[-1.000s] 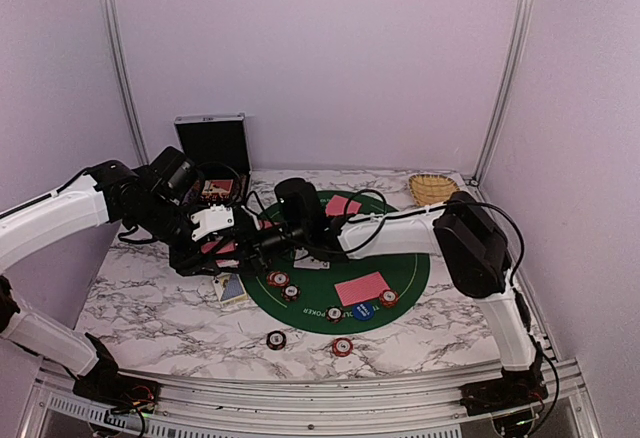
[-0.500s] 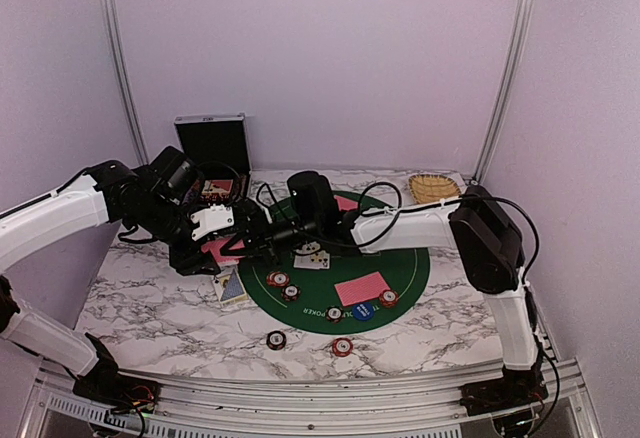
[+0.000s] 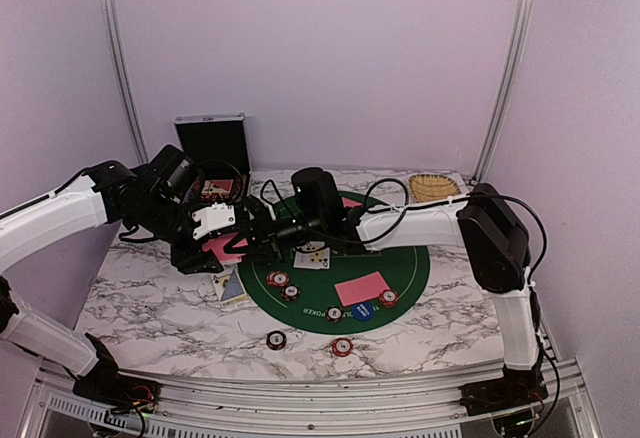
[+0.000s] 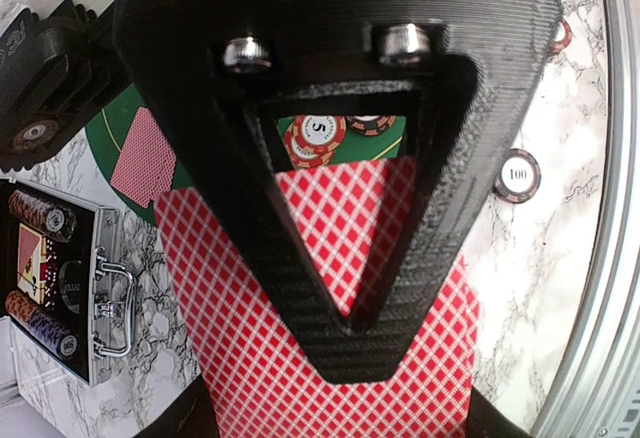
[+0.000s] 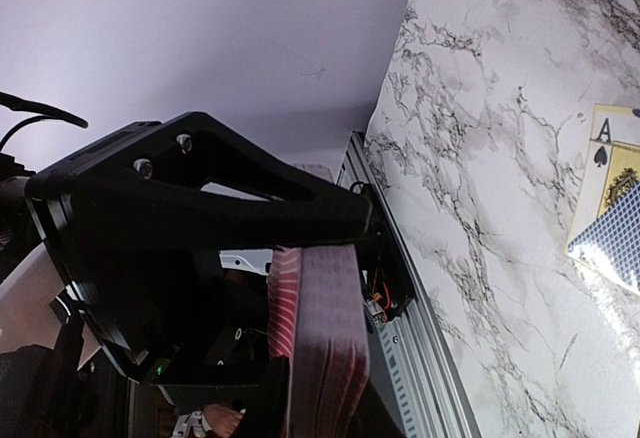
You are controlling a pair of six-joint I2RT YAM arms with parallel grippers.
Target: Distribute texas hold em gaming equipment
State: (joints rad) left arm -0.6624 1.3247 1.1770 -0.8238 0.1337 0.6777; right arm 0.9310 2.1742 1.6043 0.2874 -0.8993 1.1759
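You see the card deck [image 4: 230,348] clamped in the left gripper [image 3: 225,245], arm reaching rightward, while the right gripper [image 3: 262,240], arm stretched leftward, reaches its edge, closure indiscernible.

Back left, a black hinged case [image 3: 211,142] stands open on the white marble surface [image 3: 150,308], its lid upright against the lilac wall [image 3: 320,58]. A tan wicker basket [image 3: 433,188] sits in the far right corner, near the round green poker mat [image 3: 412,270].
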